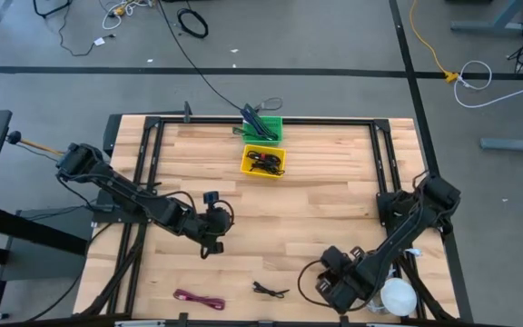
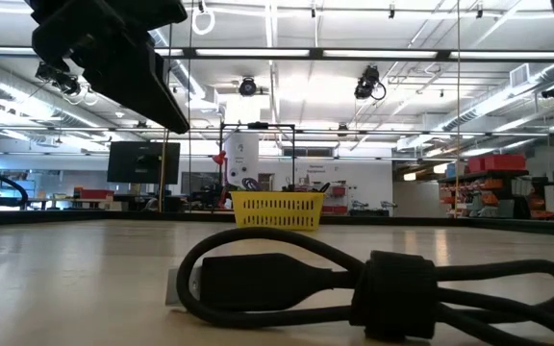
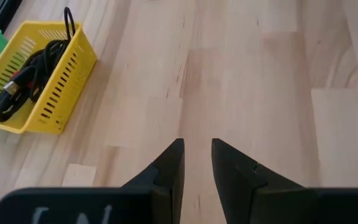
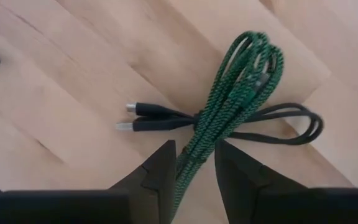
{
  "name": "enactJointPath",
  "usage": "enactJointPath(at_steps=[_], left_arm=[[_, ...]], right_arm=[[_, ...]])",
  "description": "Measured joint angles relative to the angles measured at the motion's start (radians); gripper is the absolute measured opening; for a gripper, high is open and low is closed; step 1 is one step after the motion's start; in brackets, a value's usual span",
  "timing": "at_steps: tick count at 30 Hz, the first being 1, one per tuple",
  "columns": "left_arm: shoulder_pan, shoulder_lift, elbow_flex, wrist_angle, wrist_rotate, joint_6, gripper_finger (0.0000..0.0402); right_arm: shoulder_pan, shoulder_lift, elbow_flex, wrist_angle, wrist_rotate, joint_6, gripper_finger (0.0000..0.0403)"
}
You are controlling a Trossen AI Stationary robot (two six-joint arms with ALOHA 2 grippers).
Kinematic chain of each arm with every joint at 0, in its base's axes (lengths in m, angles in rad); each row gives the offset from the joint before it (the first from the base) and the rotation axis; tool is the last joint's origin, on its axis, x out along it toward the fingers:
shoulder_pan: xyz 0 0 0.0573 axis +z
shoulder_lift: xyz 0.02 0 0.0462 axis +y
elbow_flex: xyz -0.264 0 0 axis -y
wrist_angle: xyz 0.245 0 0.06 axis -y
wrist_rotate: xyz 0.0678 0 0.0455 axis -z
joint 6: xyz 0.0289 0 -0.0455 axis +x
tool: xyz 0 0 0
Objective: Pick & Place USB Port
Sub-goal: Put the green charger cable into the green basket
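A green braided cable bundle [image 4: 241,68] with black USB plugs [image 4: 135,109] shows in the right wrist view, and my right gripper [image 4: 194,146] is part open above it. In the high view that gripper [image 1: 334,283] stands near the table's front right and hides the cable. My left gripper [image 3: 197,144] hovers over bare wood at the table's middle left [image 1: 214,238]. Its fingers are slightly apart, with nothing between them. My right gripper hovers over the green bundle's lower strands [image 4: 197,132] with its two fingers parted, coming from above and pointing down. The rest of the bundle and its black plug ends spread out beyond the fingertips over the wood.
A yellow basket [image 1: 263,172] holding black cables stands at the far middle, a green basket [image 1: 266,127] behind it. A black cable [image 1: 269,291] and a magenta cable [image 1: 198,300] lie near the front edge. A white object [image 1: 398,295] sits at the front right corner.
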Motion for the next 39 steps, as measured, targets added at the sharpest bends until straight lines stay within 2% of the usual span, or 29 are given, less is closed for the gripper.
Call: enactJointPath(at_steps=[7,17,20,24,29,32,39], left_arm=[[0.0,0.0,0.0,0.001,0.048,-0.03,0.0085],[0.0,0.0,0.0,0.007,0.052,-0.042,0.0085],[0.0,0.0,0.0,0.008,0.046,-0.042,0.0085],[0.0,0.0,0.0,0.01,0.044,-0.041,0.0085],[0.0,0.0,0.0,0.015,0.045,-0.041,0.0085],[0.0,0.0,0.0,0.017,0.045,-0.041,0.0085],[0.0,0.0,0.0,0.022,0.045,-0.041,0.0085]], right_arm=[[0.01,0.0,-0.037,0.057,-0.019,0.024,0.0113],[0.011,-0.002,-0.186,0.239,-0.044,0.004,0.0126],[0.011,-0.002,-0.191,0.241,-0.045,-0.003,0.0099],[0.01,-0.004,-0.189,0.241,-0.072,-0.015,0.0022],[0.003,0.002,-0.132,0.167,-0.09,-0.03,0.0018],[-0.007,0.002,-0.058,0.052,-0.087,-0.071,0.0015],[-0.063,0.002,0.138,-0.224,0.054,-0.178,0.0015]])
